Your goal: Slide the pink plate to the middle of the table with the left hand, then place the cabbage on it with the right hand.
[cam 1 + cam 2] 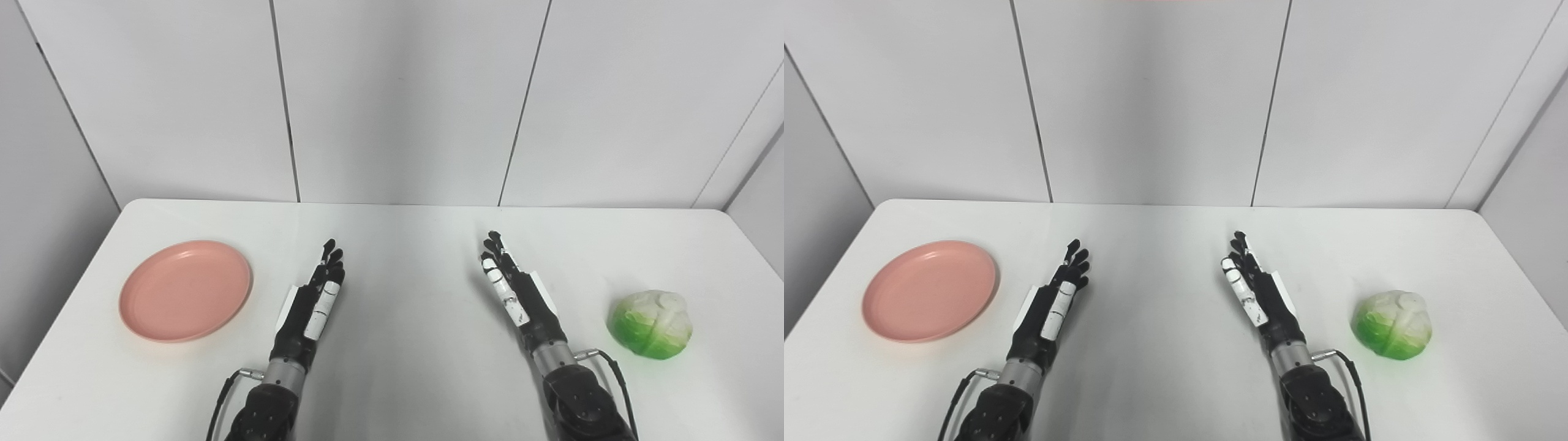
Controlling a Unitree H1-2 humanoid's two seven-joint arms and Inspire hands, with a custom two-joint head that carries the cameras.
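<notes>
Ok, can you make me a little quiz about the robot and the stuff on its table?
1. True or false: the cabbage already sits on the pink plate.
2. Which hand is nearer the plate: A) left hand, B) right hand?
3. Fill in: both hands hold ____.

Key
1. False. The cabbage lies on the table at its right side, the plate at its left.
2. A.
3. Nothing; the fingers are stretched out and touch neither thing.
</notes>
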